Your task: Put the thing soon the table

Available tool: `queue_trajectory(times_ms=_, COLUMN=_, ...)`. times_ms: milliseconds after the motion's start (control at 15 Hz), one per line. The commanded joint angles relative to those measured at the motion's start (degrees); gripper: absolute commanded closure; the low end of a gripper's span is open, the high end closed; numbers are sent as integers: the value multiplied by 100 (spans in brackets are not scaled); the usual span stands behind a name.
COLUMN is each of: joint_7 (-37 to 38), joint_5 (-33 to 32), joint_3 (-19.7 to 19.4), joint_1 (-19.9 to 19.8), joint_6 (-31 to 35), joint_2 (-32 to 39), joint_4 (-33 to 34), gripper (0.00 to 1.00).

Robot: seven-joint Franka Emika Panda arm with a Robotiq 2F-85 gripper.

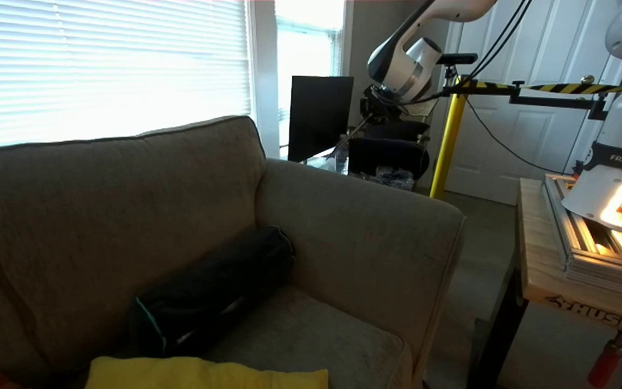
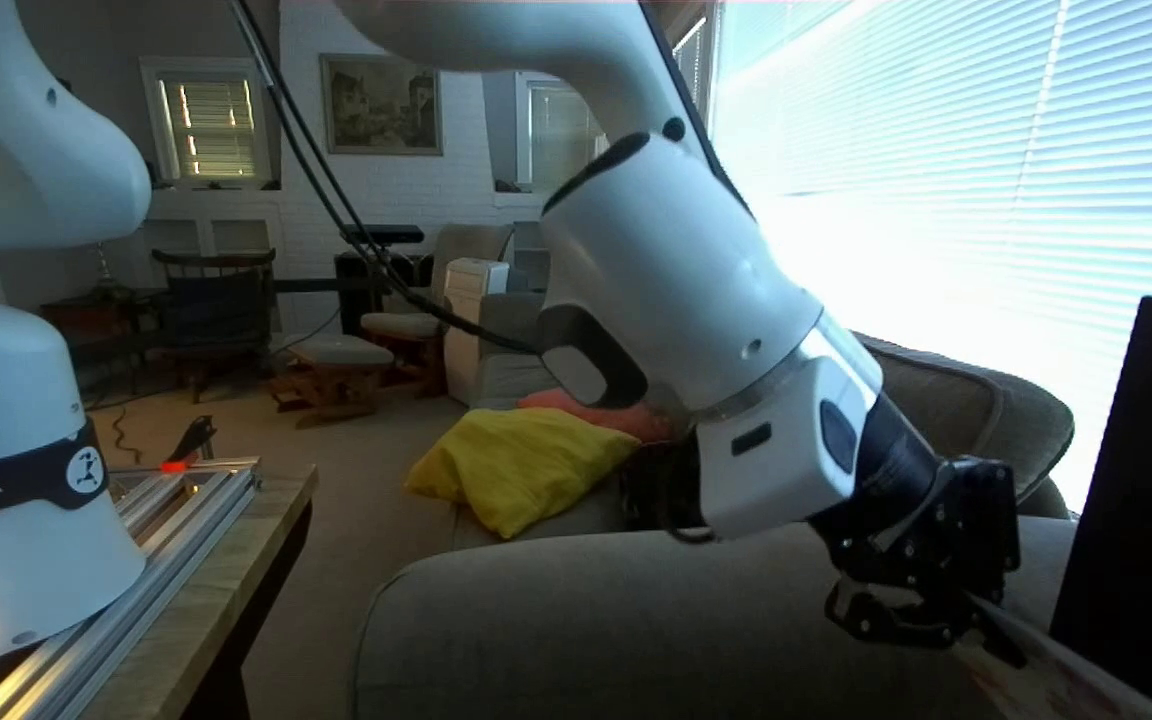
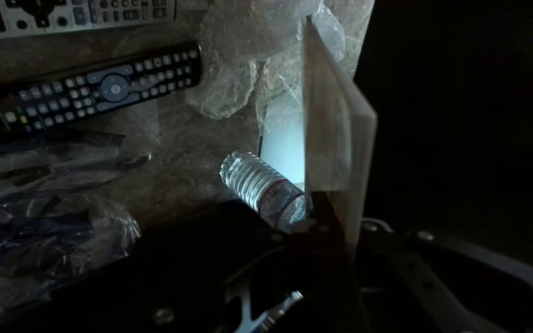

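Observation:
My gripper (image 3: pixel 346 223) is shut on a thin, flat, pale board or booklet (image 3: pixel 336 125). The board stands edge-on and points away from the fingers. It also shows in both exterior views, jutting down from the gripper (image 2: pixel 966 622) as a pale sheet with faint pink marks (image 2: pixel 1046 672) and as a thin strip (image 1: pixel 355 131). The table's top (image 3: pixel 178 152) shows in the wrist view as a dim, mottled grey-brown surface below the board. In an exterior view it is mostly hidden behind the sofa arm. Whether the board touches the table cannot be told.
On the table are a black remote (image 3: pixel 95 85), a silver remote (image 3: pixel 63 16), a clear bottle (image 3: pixel 262 185), plastic bags (image 3: pixel 63 231) and clear plastic wrap (image 3: pixel 248 41). A tall black panel (image 1: pixel 320 119) stands close beside the gripper. The sofa arm (image 2: pixel 636 620) and a black chair (image 1: pixel 386 155) are near.

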Motion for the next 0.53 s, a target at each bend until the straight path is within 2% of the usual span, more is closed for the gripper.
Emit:
queue_trajectory(times_ms=0, joint_7=237, joint_5=-1531, joint_3=638, joint_1=-1020, joint_6=839, joint_2=1449, joint_4=20, gripper=99)
queue_trajectory(times_ms=67, joint_7=297, joint_5=-1954, joint_3=647, joint_1=-1252, joint_6=952, joint_2=1719, joint_4=-71, gripper=99)
queue_trajectory(times_ms=267, joint_7=408, joint_5=-2874, joint_3=449, joint_1=-1587, joint_6=1306, joint_2=2673, joint_4=0, gripper=99)
queue_trajectory(times_ms=333, joint_7=1083, joint_5=-3416, joint_3=-39, joint_1=-1330, joint_6=1311, joint_2=2735, joint_4=36, gripper=99)
queue_trajectory(times_ms=467, joint_7=1316, joint_5=-3923, joint_3=-304, joint_1=-1345, joint_6=1487, joint_2=3258, joint_4=191, gripper=99)
